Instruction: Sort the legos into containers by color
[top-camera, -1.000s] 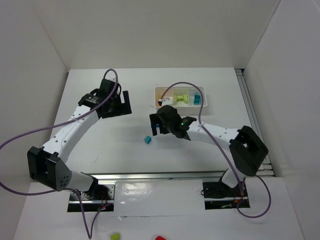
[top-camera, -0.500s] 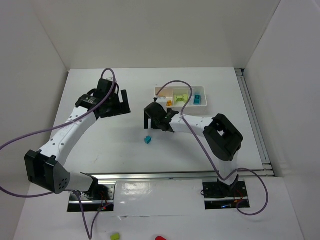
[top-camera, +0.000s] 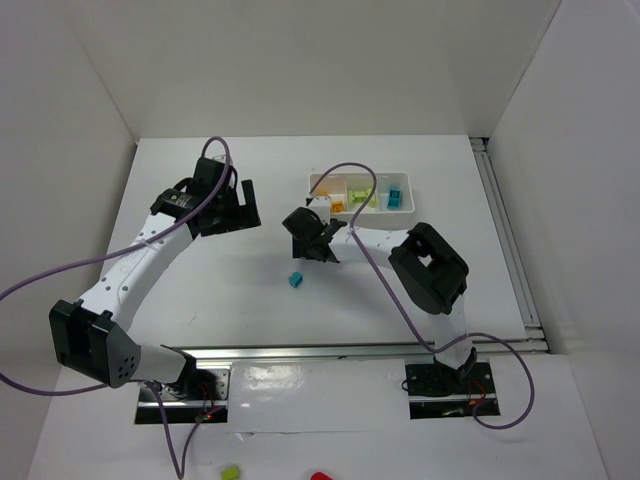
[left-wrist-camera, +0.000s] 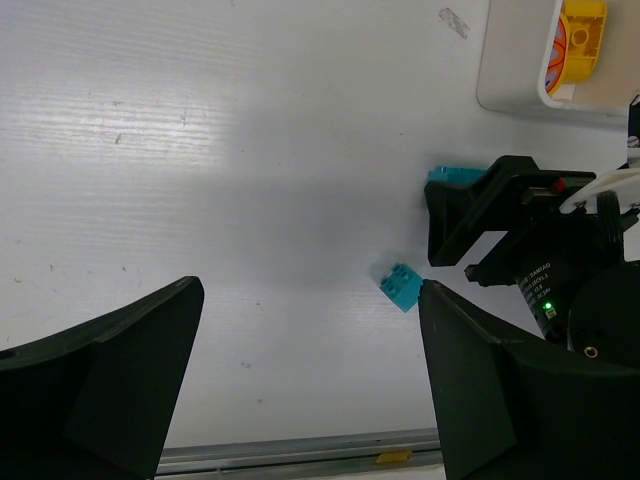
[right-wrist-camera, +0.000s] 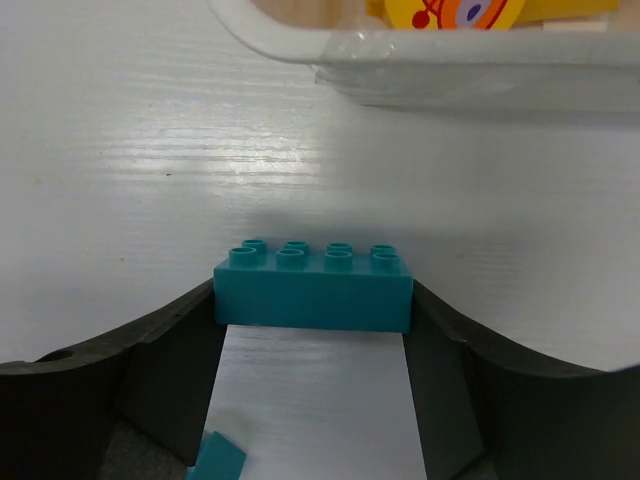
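My right gripper (top-camera: 303, 228) is shut on a cyan-blue two-by-four lego (right-wrist-camera: 313, 290), its fingers (right-wrist-camera: 170, 350) pressing both ends, just in front of the white tray (top-camera: 402, 180). The held lego also shows in the left wrist view (left-wrist-camera: 452, 176). A second, smaller cyan-blue lego (top-camera: 296, 280) lies loose on the table below it, also in the left wrist view (left-wrist-camera: 398, 286). The tray's compartments hold orange (top-camera: 338, 205), lime green (top-camera: 362, 196) and cyan-blue (top-camera: 394, 198) legos. My left gripper (top-camera: 243, 205) is open and empty over bare table to the left (left-wrist-camera: 310, 292).
The tray's near rim (right-wrist-camera: 450, 75) is close ahead of the right gripper, with an orange printed lego (right-wrist-camera: 455, 10) inside. White walls enclose the table. A metal rail (top-camera: 320, 352) runs along the near edge.
My right gripper has moved down to the table in front of the tray. The left gripper shifted slightly. The loose cyan-blue lego has not moved.
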